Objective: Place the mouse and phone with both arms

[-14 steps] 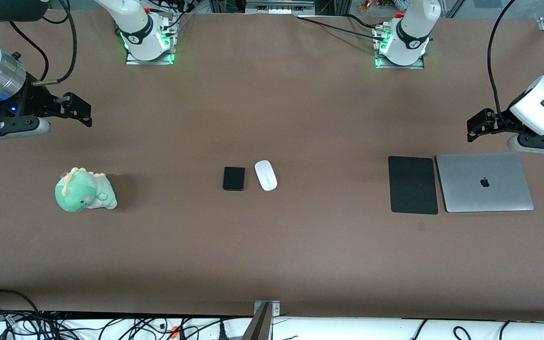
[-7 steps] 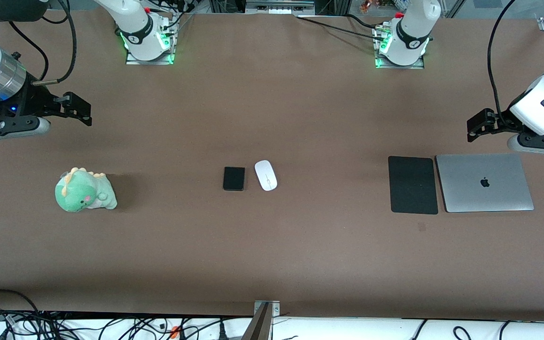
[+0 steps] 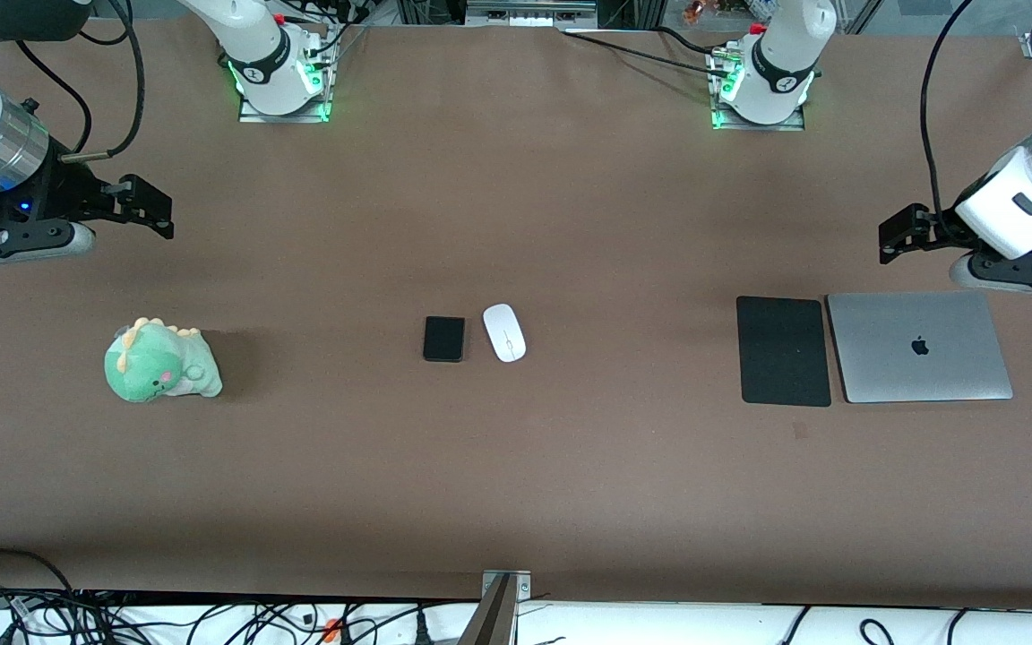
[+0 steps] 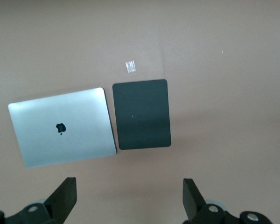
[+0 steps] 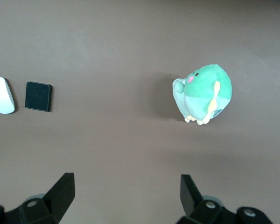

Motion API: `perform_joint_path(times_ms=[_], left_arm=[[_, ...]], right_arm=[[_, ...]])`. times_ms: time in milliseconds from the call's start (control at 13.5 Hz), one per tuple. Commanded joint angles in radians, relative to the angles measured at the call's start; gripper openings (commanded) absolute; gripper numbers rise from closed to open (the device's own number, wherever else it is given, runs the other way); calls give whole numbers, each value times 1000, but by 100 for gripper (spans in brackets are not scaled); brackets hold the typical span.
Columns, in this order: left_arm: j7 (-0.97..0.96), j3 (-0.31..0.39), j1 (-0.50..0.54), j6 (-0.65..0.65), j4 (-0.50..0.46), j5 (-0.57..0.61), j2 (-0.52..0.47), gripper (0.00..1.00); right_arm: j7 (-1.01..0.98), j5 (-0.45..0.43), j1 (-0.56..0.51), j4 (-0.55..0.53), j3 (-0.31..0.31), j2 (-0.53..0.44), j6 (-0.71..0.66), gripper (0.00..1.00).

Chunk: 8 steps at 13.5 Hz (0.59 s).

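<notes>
The white mouse and the black phone lie side by side at the table's middle, the mouse toward the left arm's end. Both also show in the right wrist view, the mouse and the phone. My right gripper is open and empty, up over bare table at the right arm's end. My left gripper is open and empty, over bare table by the mouse pad.
A green dinosaur plush sits at the right arm's end. A black mouse pad and a closed silver laptop lie side by side at the left arm's end. Cables run along the table's near edge.
The left gripper has shifted slightly up the front view and toward the table's middle. The right arm, mouse and phone have not moved.
</notes>
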Motion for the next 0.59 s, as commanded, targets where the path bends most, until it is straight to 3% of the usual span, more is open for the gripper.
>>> perform_joint_path(times_ms=[0, 295, 517], left_arm=[[4, -21, -37, -9, 28, 9, 69, 100], [-115, -29, -133, 25, 34, -66, 120, 100], [-327, -31, -300, 47, 178, -69, 274, 100]], right_arm=[[6, 6, -4, 2, 1, -8, -13, 100], [6, 4, -6, 4, 1, -6, -12, 100], [6, 4, -6, 4, 2, -6, -10, 100]])
